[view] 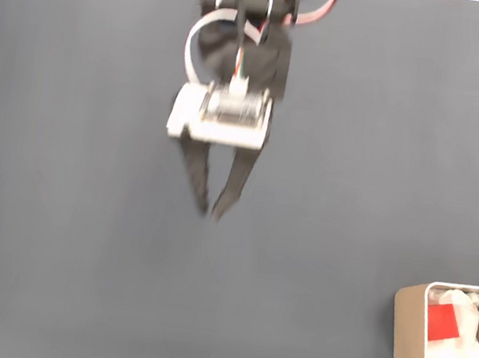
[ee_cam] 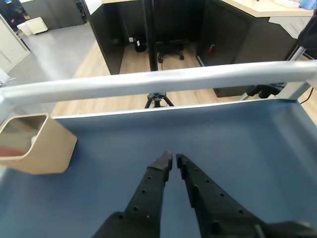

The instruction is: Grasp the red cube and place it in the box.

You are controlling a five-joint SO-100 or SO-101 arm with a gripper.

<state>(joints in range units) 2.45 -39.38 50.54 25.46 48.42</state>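
Observation:
In the fixed view the red cube [view: 442,323] lies inside the box [view: 406,332] at the lower right, next to white wrinkled padding [view: 464,337]. My gripper [view: 214,213] hangs over the dark mat at upper centre, far to the left of the box, its two black fingers meeting at the tips with nothing between them. The wrist view shows the gripper [ee_cam: 174,159] with tips almost touching above bare mat, and the beige box [ee_cam: 47,145] at the left edge. The box's inside is mostly hidden from that view.
A dark blue-grey mat [view: 79,255] covers the table. In the wrist view a pale metal bar [ee_cam: 163,79] runs along the mat's far edge, with a tripod [ee_cam: 157,99] and office furniture behind it.

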